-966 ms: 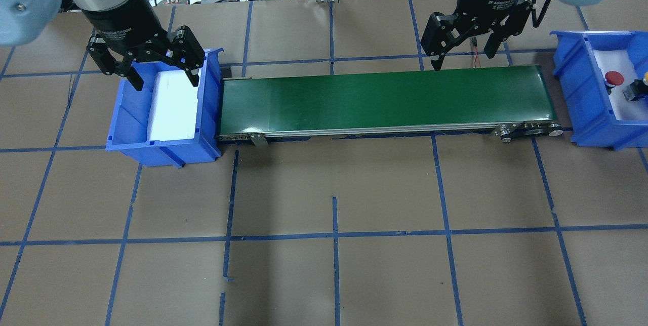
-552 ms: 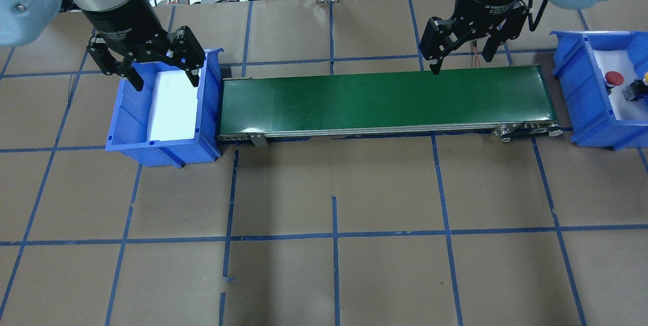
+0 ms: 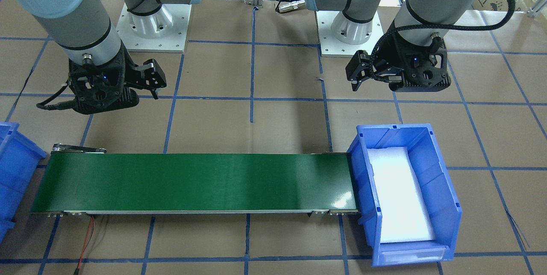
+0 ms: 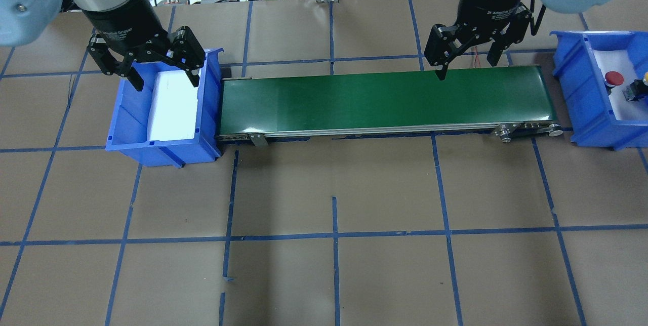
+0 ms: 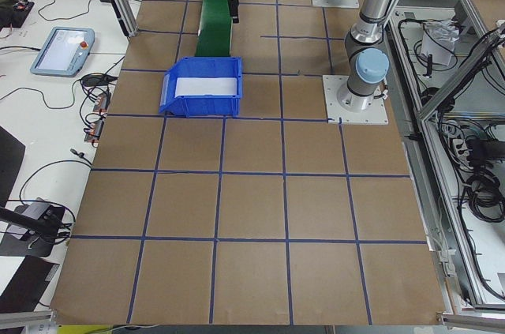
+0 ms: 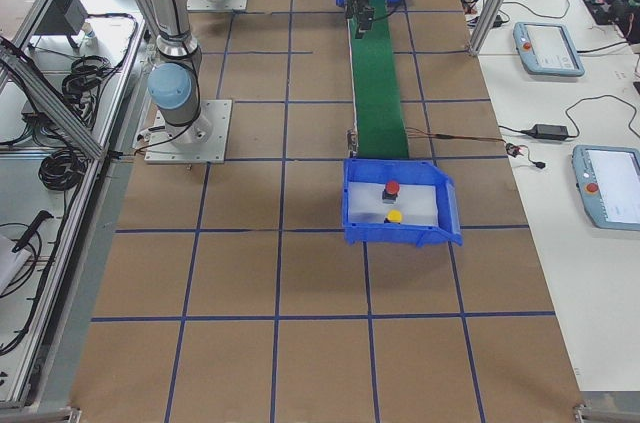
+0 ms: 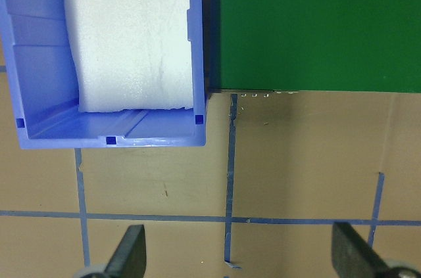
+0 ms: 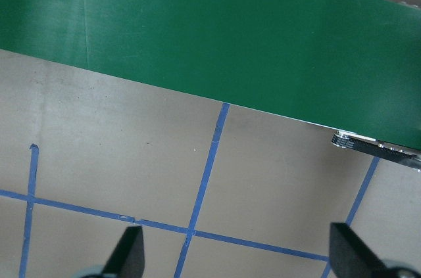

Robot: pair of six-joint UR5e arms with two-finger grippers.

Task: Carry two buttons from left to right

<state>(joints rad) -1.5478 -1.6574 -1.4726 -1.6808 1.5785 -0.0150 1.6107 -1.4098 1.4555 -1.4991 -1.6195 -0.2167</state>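
Note:
The red button and the yellow button sit on white foam in the blue bin at the table's right end; the yellow one is cut off by the overhead view's edge. Both show in the exterior right view, red and yellow. My left gripper is open and holds nothing above the far end of the left blue bin, which shows only white foam. My right gripper is open and holds nothing over the far edge of the green conveyor belt, near its right end.
The conveyor belt runs between the two bins. A red wire lies by its right end. The brown table carries a blue tape grid. Cables and an aluminium post stand beyond the far edge.
My right gripper has moved down a little above the belt's far edge, still open. My left gripper has not moved.

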